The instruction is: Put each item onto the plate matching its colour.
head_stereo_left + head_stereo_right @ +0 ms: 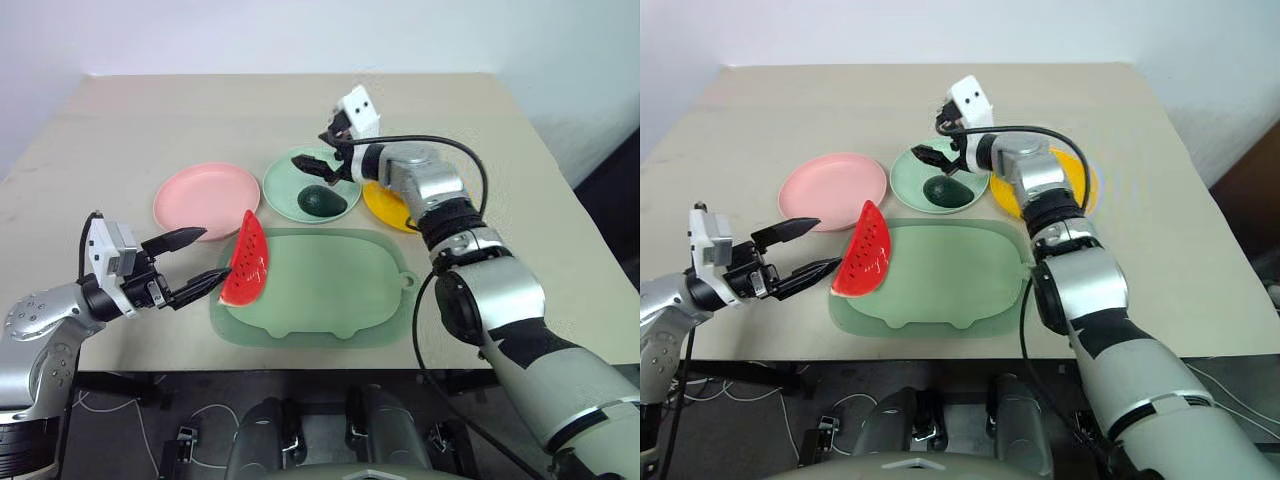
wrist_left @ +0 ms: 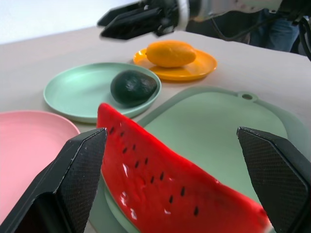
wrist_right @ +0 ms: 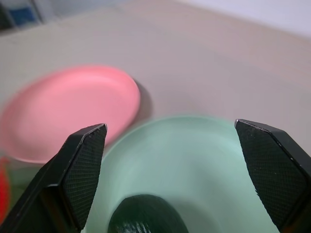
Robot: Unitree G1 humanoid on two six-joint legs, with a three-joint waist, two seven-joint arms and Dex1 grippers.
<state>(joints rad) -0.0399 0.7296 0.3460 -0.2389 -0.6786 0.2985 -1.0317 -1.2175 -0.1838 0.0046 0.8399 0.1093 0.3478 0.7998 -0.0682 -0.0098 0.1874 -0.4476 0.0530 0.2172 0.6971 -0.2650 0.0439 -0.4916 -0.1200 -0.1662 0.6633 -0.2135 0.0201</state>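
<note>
The red watermelon wedge point(image 1: 246, 262) stands at the left end of the pale green mat point(image 1: 330, 295). My left gripper point(image 1: 216, 253) is open right beside it, both fingers to the left of it, not closed on it. The dark green avocado point(image 1: 322, 202) lies on the mint green plate point(image 1: 290, 175). My right gripper point(image 1: 320, 166) hovers open just above that plate with nothing between its fingers. The yellow oval fruit point(image 2: 170, 53) rests on the yellow plate point(image 2: 204, 65). The pink plate point(image 1: 205, 192) is bare.
The three plates stand in a row behind the mat, pink to the left, green in the middle, yellow to the right. My right forearm point(image 1: 430, 190) reaches over the yellow plate. Bare beige tabletop point(image 1: 200, 120) lies behind the plates.
</note>
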